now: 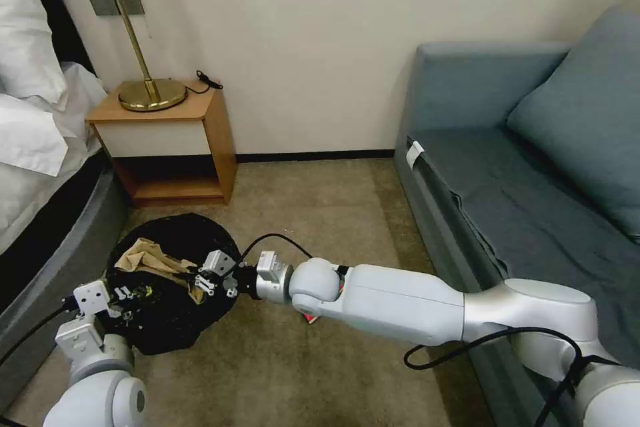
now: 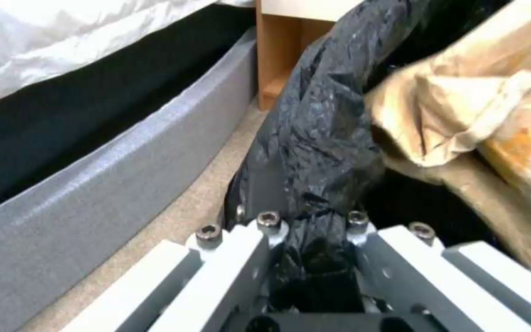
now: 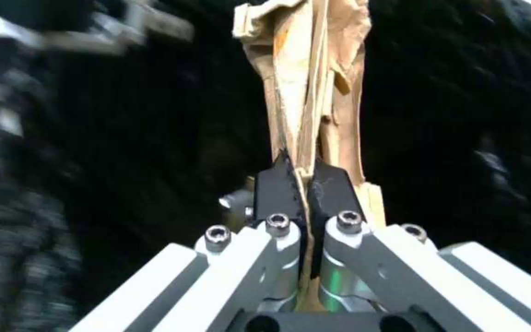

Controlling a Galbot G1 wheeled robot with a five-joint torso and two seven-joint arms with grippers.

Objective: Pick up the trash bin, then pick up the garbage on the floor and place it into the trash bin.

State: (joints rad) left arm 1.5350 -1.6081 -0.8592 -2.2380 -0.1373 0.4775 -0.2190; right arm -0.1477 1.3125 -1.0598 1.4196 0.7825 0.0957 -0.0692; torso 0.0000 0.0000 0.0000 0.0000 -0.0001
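The right gripper is clenched on the edge of the crumpled brown paper bag, its black pads pinching the flattened folds so the paper stands out from the jaws over the mouth of the trash bin. The bag looks light, soft and easily torn, so a pinch on a doubled fold like this one seems the safest hold; it should drop freely once let go. The left gripper is clamped on the bin's crinkly black liner, bunched between its fingers, beside the grey bed base. The liner is thin and slippery, so the grip should catch a gathered bunch of it, not a single layer.
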